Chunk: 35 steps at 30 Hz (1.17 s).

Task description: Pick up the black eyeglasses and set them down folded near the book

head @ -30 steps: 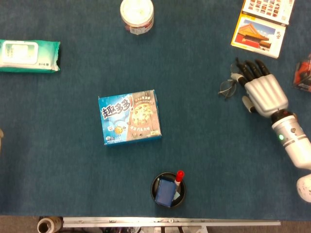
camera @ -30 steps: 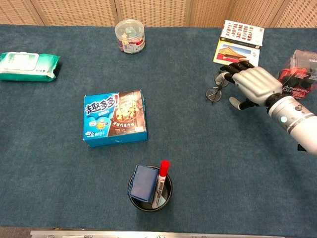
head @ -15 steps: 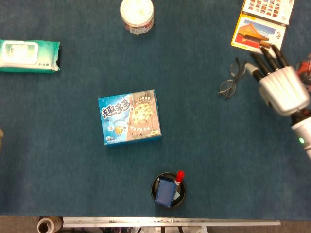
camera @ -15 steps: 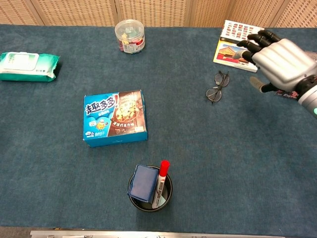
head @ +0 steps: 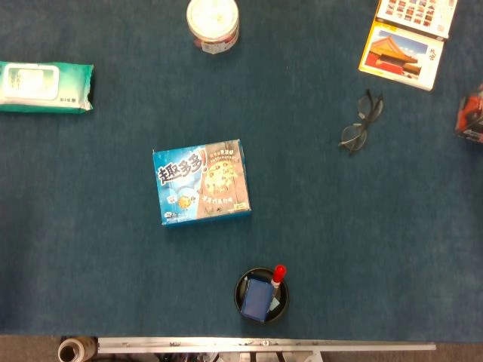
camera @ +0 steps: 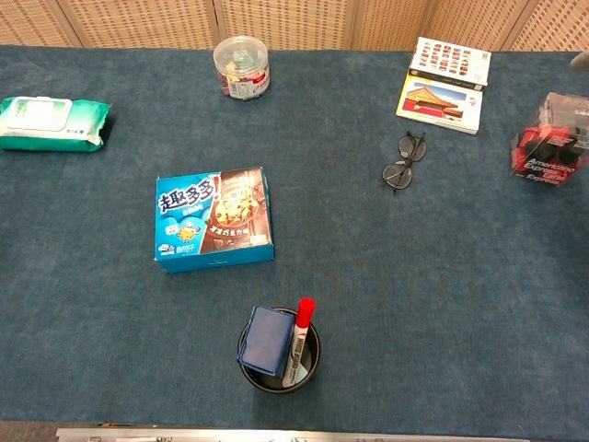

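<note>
The black eyeglasses [head: 361, 122] [camera: 403, 161] lie on the blue table cloth with their arms folded in, and nothing touches them. The book [head: 400, 47] [camera: 442, 95], with a red building on its cover, lies just beyond them at the back right. A second booklet [camera: 451, 60] rests against its far edge. Neither hand shows in the head view. A small pale sliver [camera: 582, 60] at the right edge of the chest view looks like part of my right hand; how its fingers lie is hidden. My left hand is out of both views.
A blue cookie box [head: 202, 181] lies mid-table. A wipes pack [head: 45, 86] sits at the far left and a round jar [head: 213, 23] at the back. A black cup with a red marker [head: 261, 296] stands near the front edge. A clear box of red-black items [camera: 548, 140] is right of the glasses.
My right hand was over the glasses, then lifted away up and to the right, almost out of both views. The glasses stay on the cloth near the book.
</note>
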Motion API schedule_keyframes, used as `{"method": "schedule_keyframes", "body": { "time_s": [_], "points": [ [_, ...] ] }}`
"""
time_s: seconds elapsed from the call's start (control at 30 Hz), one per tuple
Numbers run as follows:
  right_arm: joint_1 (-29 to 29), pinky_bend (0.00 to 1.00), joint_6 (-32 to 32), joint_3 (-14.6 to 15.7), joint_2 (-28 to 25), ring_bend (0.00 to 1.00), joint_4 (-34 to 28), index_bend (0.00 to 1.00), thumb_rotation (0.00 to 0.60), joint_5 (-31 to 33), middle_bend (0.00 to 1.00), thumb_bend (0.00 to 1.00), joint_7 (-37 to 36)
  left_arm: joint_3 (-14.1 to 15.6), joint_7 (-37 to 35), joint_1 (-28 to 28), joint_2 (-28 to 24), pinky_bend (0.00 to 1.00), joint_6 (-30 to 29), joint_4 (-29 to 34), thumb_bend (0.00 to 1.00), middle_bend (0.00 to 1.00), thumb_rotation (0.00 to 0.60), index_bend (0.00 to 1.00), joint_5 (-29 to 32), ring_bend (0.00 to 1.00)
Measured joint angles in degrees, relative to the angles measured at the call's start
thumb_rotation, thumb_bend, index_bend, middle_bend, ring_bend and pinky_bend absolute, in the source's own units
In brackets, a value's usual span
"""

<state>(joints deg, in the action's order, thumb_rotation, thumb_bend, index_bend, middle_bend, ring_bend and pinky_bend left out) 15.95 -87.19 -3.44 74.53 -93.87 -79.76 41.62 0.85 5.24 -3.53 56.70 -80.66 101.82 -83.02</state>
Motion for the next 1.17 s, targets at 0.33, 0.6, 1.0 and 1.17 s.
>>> {"method": "schedule_keyframes", "body": {
  "time_s": [0.33,0.6,1.0,1.17],
  "points": [
    [-8.3,0.05,-10.05,0.25,-1.48,0.0,-1.0,0.28,0.6,-0.41,0.19,0.39,-4.16,-0.97,-1.76,0.09,0.98,0.46,-1.37,-1.76,0.48,0.44,0.6,0.5,-0.05,0.37],
    [-11.75,0.05,-12.73,-0.61,-2.69,0.0,0.0,0.28,0.6,-0.35,0.19,0.39,-9.94,-1.55,-1.63,-0.07,1.08,0.46,-0.77,-2.19,0.48,0.44,0.6,0.5,1.64,0.37],
    [-14.44,0.05,-13.03,-3.88,-4.94,0.0,2.34,0.28,0.6,1.97,0.19,0.39,-19.09,-2.12,-0.83,-0.47,1.3,0.46,0.38,-2.5,0.48,0.44,0.6,0.5,3.72,0.37],
    [-14.67,0.05,-12.12,-4.71,-5.55,0.0,2.58,0.28,0.6,2.42,0.19,0.39,-20.98,-2.36,0.25,-0.85,1.53,0.46,1.52,-2.68,0.48,0.44,0.6,0.5,5.32,0.37]
  ]
}}
